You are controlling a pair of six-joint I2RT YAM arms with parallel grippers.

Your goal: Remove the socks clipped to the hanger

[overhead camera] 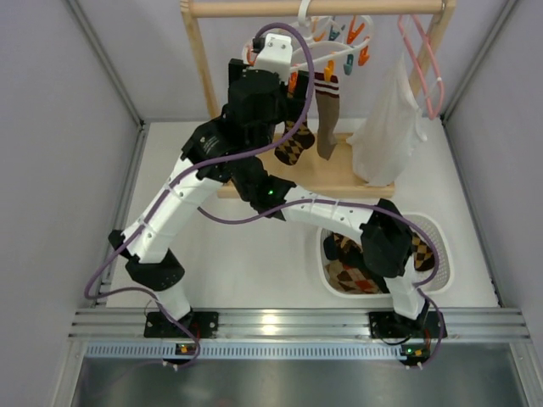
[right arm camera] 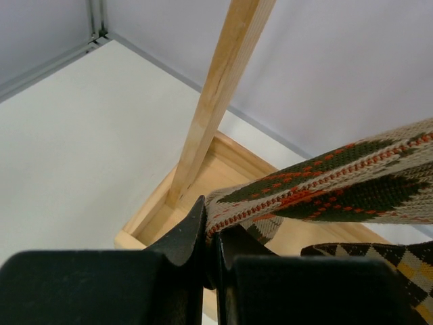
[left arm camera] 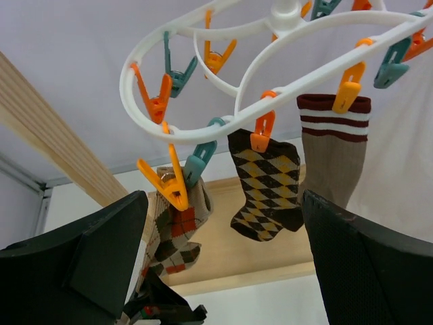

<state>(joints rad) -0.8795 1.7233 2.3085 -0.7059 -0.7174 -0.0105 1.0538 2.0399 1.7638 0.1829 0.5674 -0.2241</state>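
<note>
**Q:** Hanger: look and position?
**A:** The hanger [left arm camera: 314,73] is a white plastic oval ring with orange and teal clips dangling round it. It hangs from the rack top bar [overhead camera: 237,8], upper middle of the overhead view. Three socks are under it.

**Q:** Each sock?
**A:**
- The brown sock [left arm camera: 335,156] is plain with a maroon cuff and white stripes. It hangs straight, pinched by an orange clip [left arm camera: 348,88].
- The dark argyle sock [left arm camera: 264,193] has yellow diamonds and hangs free just beside it on its own orange clip.
- The tan argyle sock [left arm camera: 172,240] has dark and rust-orange diamonds. Its cuff is up at a yellow-orange clip [left arm camera: 169,183] and a teal clip [left arm camera: 198,166]; which one bites, cannot tell.

**Q:** Grippers?
**A:** The right gripper [right arm camera: 211,227] has its jaws closed tight on the tan argyle sock, with the fabric drawn taut. Its jaws are hidden in the overhead view. The left gripper [left arm camera: 223,200] has its jaws spread wide and holds nothing, just below the ring.

**Q:** Edges, room?
**A:**
- The rack post [right arm camera: 216,101] is close beside the right gripper, and the rack base [overhead camera: 339,174] lies below the socks.
- The white garment [overhead camera: 386,136] hangs on a pink wire hanger [overhead camera: 424,64], near the brown sock on its right.
- The basket [overhead camera: 443,263] sits front right and holds loose argyle socks [overhead camera: 352,278].
- There is bare table [overhead camera: 254,263] left of the basket.
- The walls [overhead camera: 51,170] stand on both sides.
</note>
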